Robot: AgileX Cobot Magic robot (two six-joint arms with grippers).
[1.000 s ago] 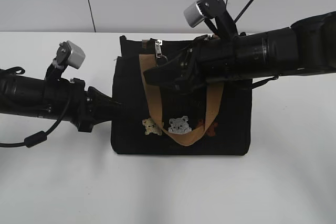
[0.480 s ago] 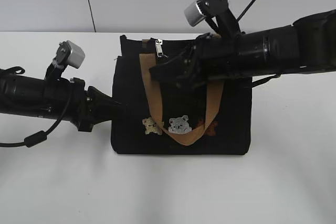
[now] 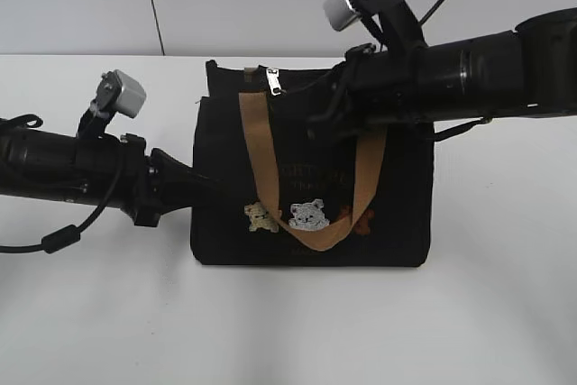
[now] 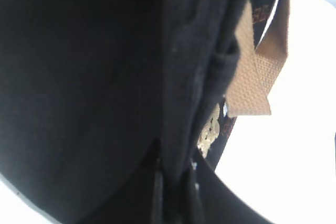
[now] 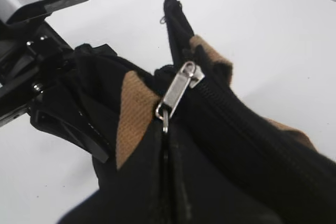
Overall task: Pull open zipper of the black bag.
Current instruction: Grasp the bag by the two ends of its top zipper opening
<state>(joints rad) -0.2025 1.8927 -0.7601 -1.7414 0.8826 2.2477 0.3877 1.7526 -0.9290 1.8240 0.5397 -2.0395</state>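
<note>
Here, label by label, is the scene at this moment.

Setting: a white table (image 3: 90, 313) seen from the front, with the black bag (image 3: 311, 223) standing upright at its middle.
Bag: a rectangular black fabric tote; a tan handle (image 3: 261, 155) loops down its front above small bear pictures (image 3: 306, 214).
Zipper location: the zipper (image 5: 178, 95) runs along the bag's top edge; its small silver pull sits near the left end of that edge in the exterior view (image 3: 273, 83).
Zipper direction: its long axis lies left to right along the top edge, parallel to the table; the pull hangs downward from the slider.
Left gripper: the left gripper (image 4: 173, 192) is pressed together on the fabric at the bag's left side, pinching the black cloth.
Right gripper: the right gripper (image 5: 165, 145) reaches across the bag's top, jaws pressed together; the wrist view shows the ring end of the silver pull disappearing between the dark fingers, so it seems to pinch the pull.
Progress: judging from the pull's place near one end, little or none of the zipper is open.
Left to do: the slider's whole travel toward the right end, while the left gripper steadies the bag.
</note>
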